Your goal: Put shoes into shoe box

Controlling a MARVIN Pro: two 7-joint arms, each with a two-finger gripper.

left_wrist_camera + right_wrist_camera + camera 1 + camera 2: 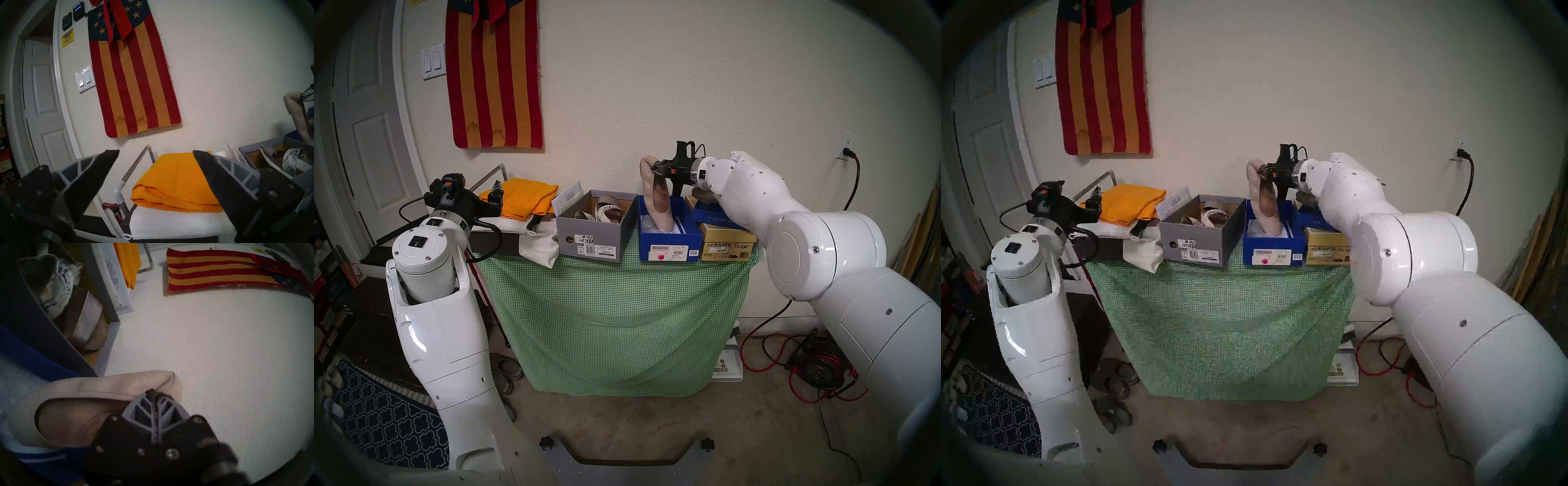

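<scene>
Right arm: reaching across from the right side of the table, forearm roughly level, wrist pointing leftward over the boxes.
Right gripper point(654, 167): pinching tight on the heel rim of a plain beige leather ballet flat point(657, 197); in the right wrist view its ribbed grey fingers point(153, 410) are pressing together on the shoe's edge.
Ballet flat: hanging nearly upright, heel up, toe dipping into the open blue cardboard shoe box point(670, 242), where white tissue paper is showing.
Left arm: standing folded at the table's left end, forearm upright, wrist pointing forward toward the wall.
Left gripper point(156, 162): holding its jaws wide apart, gripping nothing, hovering near a folded orange towel point(176, 183) lying on white cloth.
Platform sandals point(607, 210): white-soled, with silver and snakeskin-print straps, lying inside the open grey cardboard shoe box point(590, 237), just left of the blue one.
Gold box point(726, 246): closed cardboard shoe box sitting just right of the blue box, partly behind the right arm.
Table: wearing a green checked cloth point(612, 315) draping down its front.
</scene>
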